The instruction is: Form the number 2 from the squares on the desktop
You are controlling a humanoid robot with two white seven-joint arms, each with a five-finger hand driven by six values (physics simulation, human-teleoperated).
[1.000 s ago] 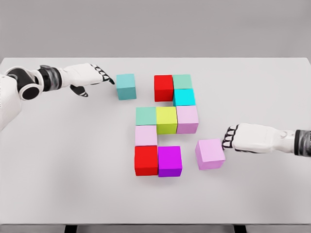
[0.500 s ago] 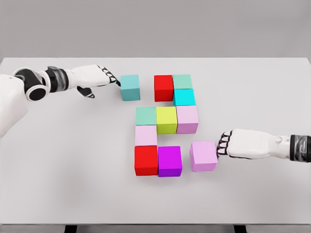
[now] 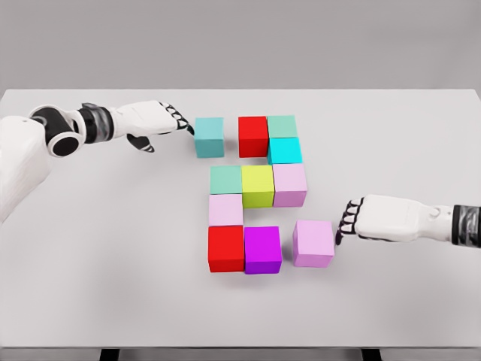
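The left hand (image 3: 161, 119), fingers stretched flat and holding nothing, touches the teal block (image 3: 210, 137) just past its fingertips; the red block (image 3: 253, 135) lies beyond. The right hand (image 3: 366, 219), fingers curled and empty, sits just beside the pink block (image 3: 313, 243), near the purple block (image 3: 262, 250)

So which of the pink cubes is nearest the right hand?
The pink cube at the bottom right, just beside the right hand; the other two sit inside the figure.
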